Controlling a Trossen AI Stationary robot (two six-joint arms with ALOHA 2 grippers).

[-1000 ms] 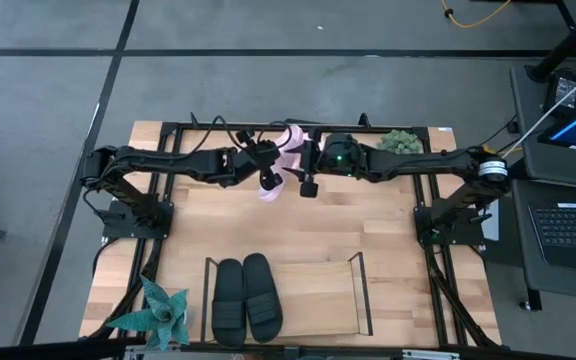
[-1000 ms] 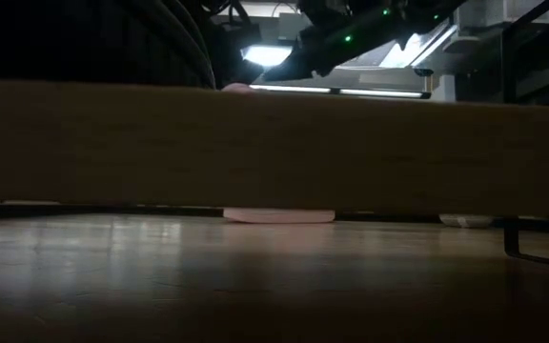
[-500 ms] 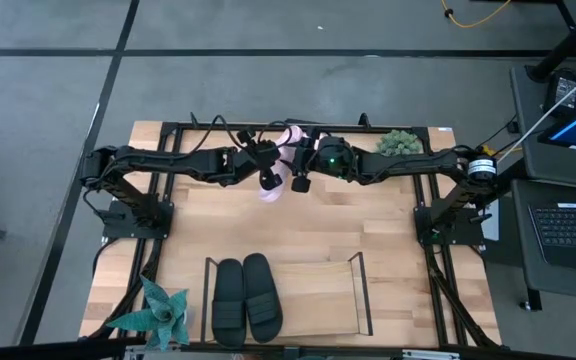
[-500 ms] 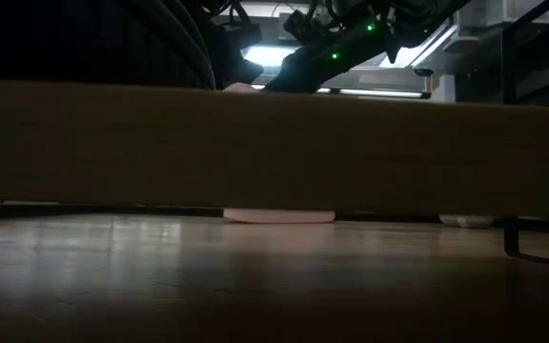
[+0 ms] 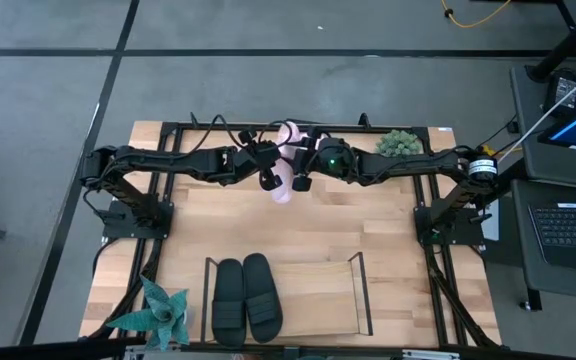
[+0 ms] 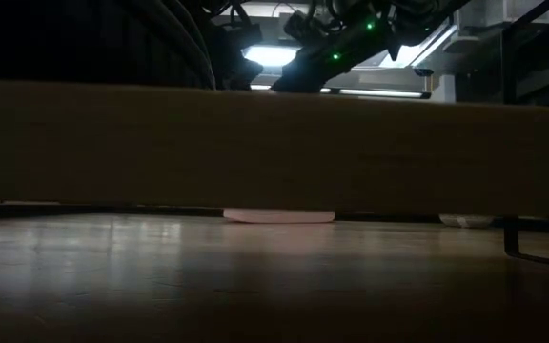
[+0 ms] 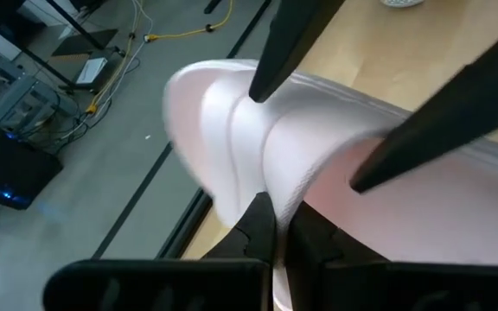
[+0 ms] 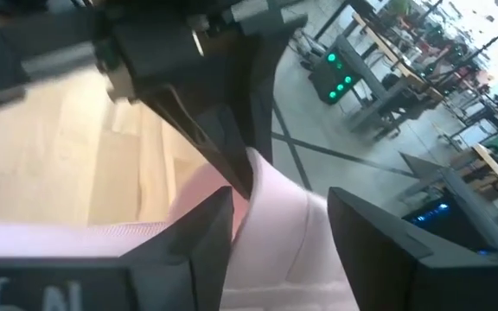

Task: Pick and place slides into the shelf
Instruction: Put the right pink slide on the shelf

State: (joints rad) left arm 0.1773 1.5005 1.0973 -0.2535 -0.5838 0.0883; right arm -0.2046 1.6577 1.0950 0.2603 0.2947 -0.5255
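Note:
A pale pink slide hangs in the air over the far middle of the table, between my two grippers. My left gripper is shut on it. My right gripper is open, its fingers standing on either side of the slide's strap; I cannot tell whether they touch it. A second pink slide lies sole-down on the table under the arms and shows in the low view. The black pair lies in the left half of the wire shelf. My left gripper pinches the edge of the pink slide's broad strap between its two fingers. The fingers come from the table's left side. The slide is lifted clear of the table, its free end pointing toward the near edge.
A spiky potted plant stands at the near left corner. A green tuft sits at the far right. A black frame runs around the table. The shelf's right half holds nothing. A laptop sits off the table's right.
My right gripper has moved slightly toward the table's far edge, up to the pink slide held by my left gripper. The slide's free end has swung a little toward the table's right.

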